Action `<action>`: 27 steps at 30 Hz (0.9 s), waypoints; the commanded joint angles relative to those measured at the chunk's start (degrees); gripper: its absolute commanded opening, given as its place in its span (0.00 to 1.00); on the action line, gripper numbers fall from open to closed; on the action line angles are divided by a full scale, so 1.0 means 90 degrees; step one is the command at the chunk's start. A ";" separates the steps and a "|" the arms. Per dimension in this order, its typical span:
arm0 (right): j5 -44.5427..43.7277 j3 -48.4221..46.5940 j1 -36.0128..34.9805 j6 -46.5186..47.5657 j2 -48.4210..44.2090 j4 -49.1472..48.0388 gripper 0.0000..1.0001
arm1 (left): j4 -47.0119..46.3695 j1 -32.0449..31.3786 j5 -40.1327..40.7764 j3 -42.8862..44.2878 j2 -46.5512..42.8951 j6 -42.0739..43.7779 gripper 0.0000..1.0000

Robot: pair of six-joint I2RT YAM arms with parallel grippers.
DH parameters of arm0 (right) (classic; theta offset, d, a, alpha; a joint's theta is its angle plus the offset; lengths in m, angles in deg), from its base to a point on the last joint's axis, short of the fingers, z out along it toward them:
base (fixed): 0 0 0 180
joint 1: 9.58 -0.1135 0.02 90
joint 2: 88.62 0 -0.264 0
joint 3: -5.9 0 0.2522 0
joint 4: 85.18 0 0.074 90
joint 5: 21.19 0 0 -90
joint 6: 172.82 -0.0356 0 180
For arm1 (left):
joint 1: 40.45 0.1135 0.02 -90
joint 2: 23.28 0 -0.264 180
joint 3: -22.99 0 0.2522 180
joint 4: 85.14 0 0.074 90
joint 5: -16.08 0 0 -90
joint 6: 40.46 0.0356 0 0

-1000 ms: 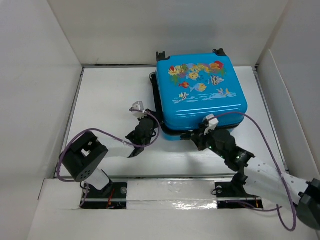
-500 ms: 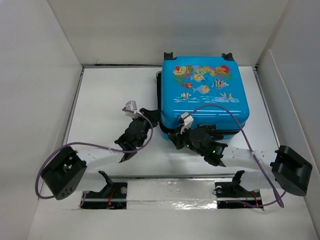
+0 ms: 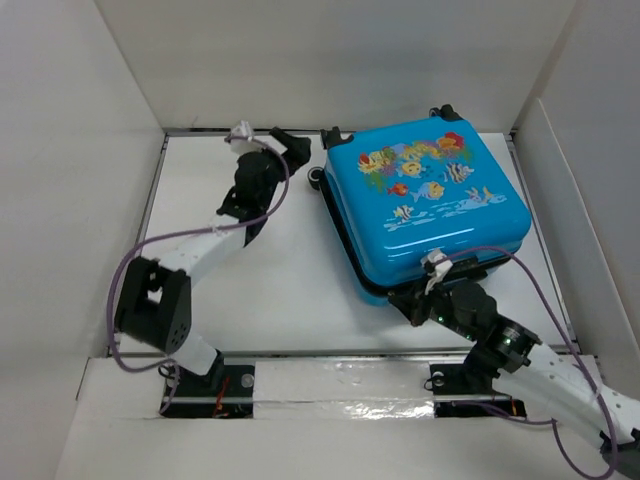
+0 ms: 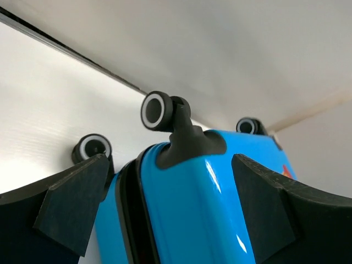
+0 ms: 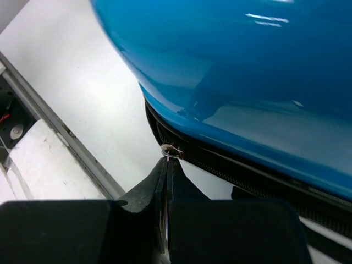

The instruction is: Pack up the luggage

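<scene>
between left jaws, nothing; between right jaws, luggage's zipper pull

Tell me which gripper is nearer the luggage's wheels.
Left. The left gripper, fingers open, sits just beside the wheels at the luggage's far-left corner; the right gripper pinches the zipper pull on the opposite near edge.

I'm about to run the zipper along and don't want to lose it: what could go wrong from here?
1. The right gripper pinches the zipper pull only at its very tips, so the pull may slip out.
2. The left gripper stands open just short of a wheeled corner of the luggage, gripping nothing, so it could swivel on the table under a pull.
</scene>
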State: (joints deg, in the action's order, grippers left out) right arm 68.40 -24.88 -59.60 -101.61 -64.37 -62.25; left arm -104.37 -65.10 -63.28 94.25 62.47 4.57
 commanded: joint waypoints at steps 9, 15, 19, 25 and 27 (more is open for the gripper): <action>0.0602 -0.0521 0.0948 -0.0032 -0.0742 0.1041 0.00 | 0.1643 0.0189 -0.2275 0.3578 0.2882 0.0046 0.99; 0.0767 -0.0404 0.0948 -0.0061 -0.0849 0.0915 0.00 | 0.1411 0.0248 -0.2431 0.4450 0.3879 -0.0548 0.99; 0.0758 -0.0375 0.0948 -0.0100 -0.0917 0.0905 0.00 | 0.0758 0.0248 -0.2880 0.4784 0.4630 -0.1231 0.99; 0.0865 -0.0356 0.0948 -0.0159 -0.0966 0.1013 0.00 | -0.0598 0.0190 -0.2754 0.4481 0.4973 -0.2219 0.96; 0.0797 -0.0346 0.0948 -0.0207 -0.0985 0.1012 0.00 | -0.0961 0.0189 -0.2666 0.4374 0.5022 -0.2629 0.84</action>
State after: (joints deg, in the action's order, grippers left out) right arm 74.76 -26.13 -51.54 -102.68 -71.91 -50.82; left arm -104.70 -62.19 -87.28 134.90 106.73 -13.24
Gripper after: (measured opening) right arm 0.011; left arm 0.858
